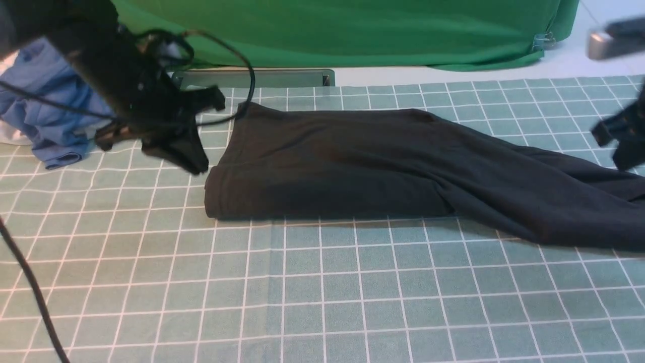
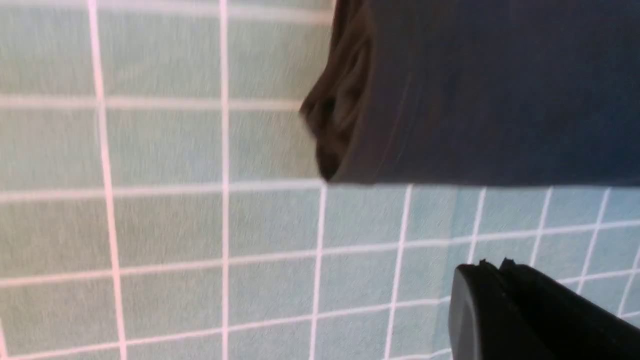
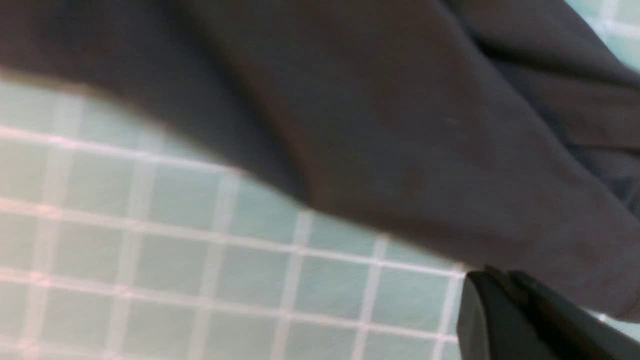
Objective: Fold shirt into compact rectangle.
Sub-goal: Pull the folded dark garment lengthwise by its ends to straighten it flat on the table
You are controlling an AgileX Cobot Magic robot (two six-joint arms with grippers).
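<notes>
The black shirt point(image 1: 352, 166) lies folded lengthwise into a long band across the checked mat, its right end spreading toward the right edge. My left gripper point(image 1: 194, 161) hovers just off the shirt's left end, shut, with nothing between its fingers. In the left wrist view the closed gripper point(image 2: 492, 265) sits over bare mat, apart from the shirt's folded end point(image 2: 450, 100). My right gripper point(image 1: 622, 151) hangs at the right edge above the shirt's far part. In the right wrist view that gripper point(image 3: 492, 274) is shut and empty, close to the shirt's hem point(image 3: 375, 125).
The teal checked mat point(image 1: 302, 292) covers the table. Blue clothes point(image 1: 50, 111) are piled at the back left. A big green cloth point(image 1: 352, 30) hangs along the back, with a metal strip point(image 1: 252, 78) below it. A black cable point(image 1: 30, 292) crosses the front left corner.
</notes>
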